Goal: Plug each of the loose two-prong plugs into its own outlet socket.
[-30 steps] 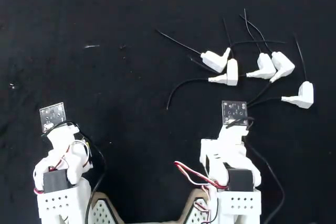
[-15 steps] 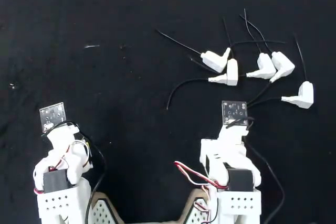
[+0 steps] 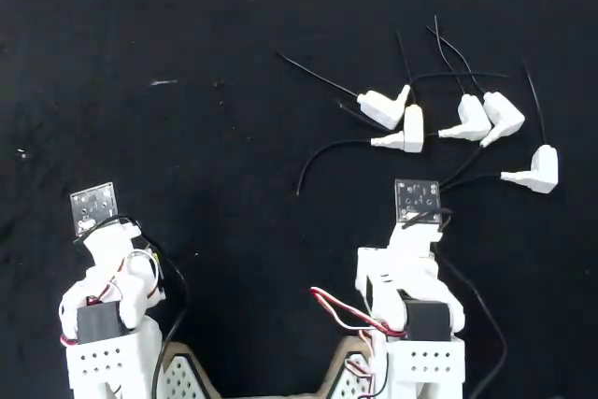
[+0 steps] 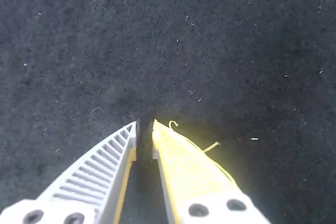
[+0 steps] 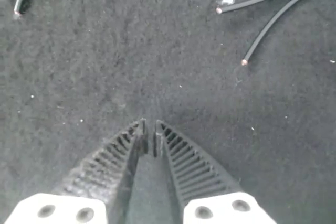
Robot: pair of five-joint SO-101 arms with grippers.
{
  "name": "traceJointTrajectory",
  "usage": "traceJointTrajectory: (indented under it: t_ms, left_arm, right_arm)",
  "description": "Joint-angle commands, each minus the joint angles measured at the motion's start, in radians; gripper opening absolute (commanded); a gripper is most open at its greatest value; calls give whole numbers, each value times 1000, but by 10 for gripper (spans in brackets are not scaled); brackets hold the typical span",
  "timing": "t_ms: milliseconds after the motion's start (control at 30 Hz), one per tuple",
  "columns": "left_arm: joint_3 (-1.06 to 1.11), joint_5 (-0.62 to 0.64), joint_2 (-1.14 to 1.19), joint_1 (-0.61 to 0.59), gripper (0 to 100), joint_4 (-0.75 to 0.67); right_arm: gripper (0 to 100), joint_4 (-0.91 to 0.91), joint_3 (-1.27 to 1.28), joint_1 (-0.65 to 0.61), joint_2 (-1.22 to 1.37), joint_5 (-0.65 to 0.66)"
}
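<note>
Covering the whole scene: the black surface (image 3: 187, 137). Sitting folded low at its near edge: the right arm (image 3: 406, 277), with the left arm (image 3: 112, 273) well apart on its left side. Hanging over bare cloth at the right arm's tip: the right end effector (image 5: 149, 129), closed on nothing with only a sliver between the tips. Closed the same way and gripping nothing: the left end effector (image 4: 145, 127). Lying loose beyond the right arm, farther out: five white plug pieces (image 3: 409, 130), none joined, in two close pairs plus a single one toward the right arm's right side. Trailing from them: thin black cords (image 3: 318, 77), with bare cord ends (image 5: 231, 10) near the right end effector.
</note>
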Motion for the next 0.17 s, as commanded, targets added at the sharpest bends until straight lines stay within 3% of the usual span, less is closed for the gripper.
traceJointTrajectory:
  t_ms: [0,133]
  left_arm:
    - [22,-6,-3,-8,62,-9]
    - [22,-6,-3,-8,62,-9]
  right_arm:
    - [12,8,1,-9,-94,8]
    - [12,8,1,-9,-94,8]
